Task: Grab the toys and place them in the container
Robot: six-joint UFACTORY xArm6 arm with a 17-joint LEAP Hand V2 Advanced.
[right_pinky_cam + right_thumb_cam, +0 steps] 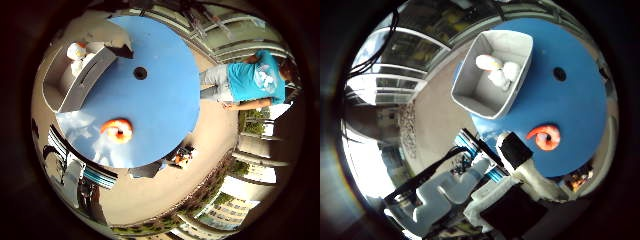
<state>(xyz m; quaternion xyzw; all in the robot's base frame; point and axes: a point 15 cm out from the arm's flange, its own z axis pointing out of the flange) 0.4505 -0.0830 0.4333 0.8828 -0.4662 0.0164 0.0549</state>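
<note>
little finger side: an orange curled shrimp-shaped toy (pixel 118 131) lies on the round blue table (pixel 160 90), well apart from the grey rectangular container (pixel 80 82) at the table's edge; no writing readable.

thumb side: white rounded toys (pixel 497 70) sit inside the container. the white and black hand (pixel 512 150) holds nothing; whether its fingers are straight or curled, i cannot tell.

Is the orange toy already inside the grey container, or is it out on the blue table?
Out. The orange toy lies on the blue table, apart from the grey container.
</note>
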